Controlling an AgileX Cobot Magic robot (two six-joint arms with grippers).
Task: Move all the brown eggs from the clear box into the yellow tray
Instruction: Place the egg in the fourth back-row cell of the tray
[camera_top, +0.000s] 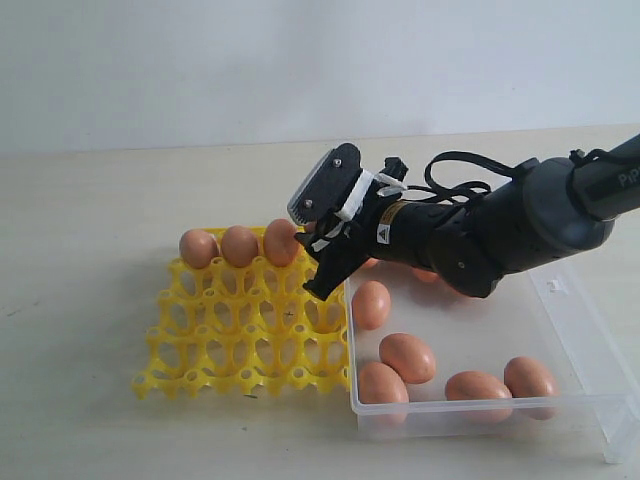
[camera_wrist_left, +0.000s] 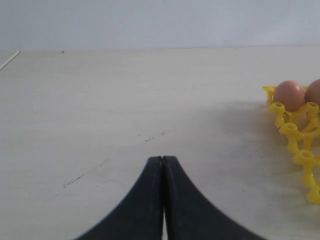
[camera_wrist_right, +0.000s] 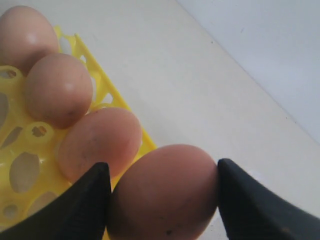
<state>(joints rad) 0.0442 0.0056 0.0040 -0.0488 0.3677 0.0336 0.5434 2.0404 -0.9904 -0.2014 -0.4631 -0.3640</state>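
Your right gripper (camera_top: 322, 280) is clamped on one smooth orange-brown egg (camera_wrist_right: 165, 192), with a finger on either side so the shell cannot roll out. It hangs tilted over the back right corner of the square yellow plastic lattice tray (camera_top: 250, 345). The egg is just beside the three brown eggs (camera_top: 239, 245) seated in the back row. Filling that row in order leaves the nearer cups open for later approaches. I judge the step in hand to be lowering this egg into the fourth cup.

At least five more eggs (camera_top: 407, 357) lie loose in the shallow clear plastic box (camera_top: 590, 345), which sits just beside the tray's right edge, so each carry is short. Your left gripper (camera_wrist_left: 162, 167) is pressed together over the bare pale surface (camera_wrist_left: 125, 100), well apart from the work.
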